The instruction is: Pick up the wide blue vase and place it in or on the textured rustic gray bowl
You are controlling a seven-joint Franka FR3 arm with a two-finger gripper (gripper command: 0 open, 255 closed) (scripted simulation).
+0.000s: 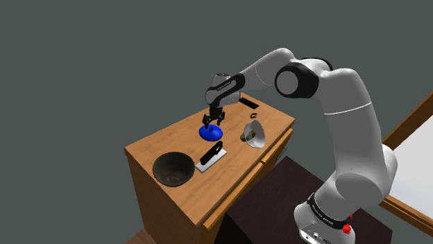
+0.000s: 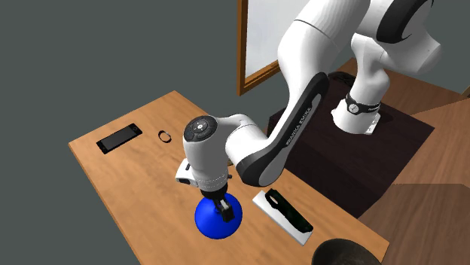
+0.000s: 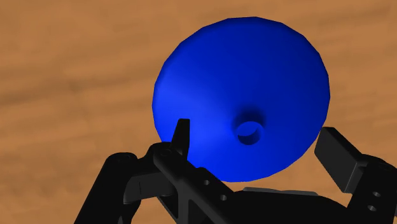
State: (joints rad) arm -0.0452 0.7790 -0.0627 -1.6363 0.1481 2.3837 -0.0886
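We see the gripper (image 3: pixel 256 130), fingers spread astride the blue vase (image 3: pixel 242 76), not visibly clasping it; the dark bowl (image 2: pixel 343 252) lies partly cut off

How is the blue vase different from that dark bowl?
The vase is bright blue, the bowl dark grey. The vase narrows to a small mouth; the bowl opens wide. The open claw hangs over the vase; the bowl stands apart. Both sit upright on the wooden top.

Vase (image 1: pixel 211 131) and bowl (image 1: pixel 173 169) on cabinet (image 1: pixel 149 147)
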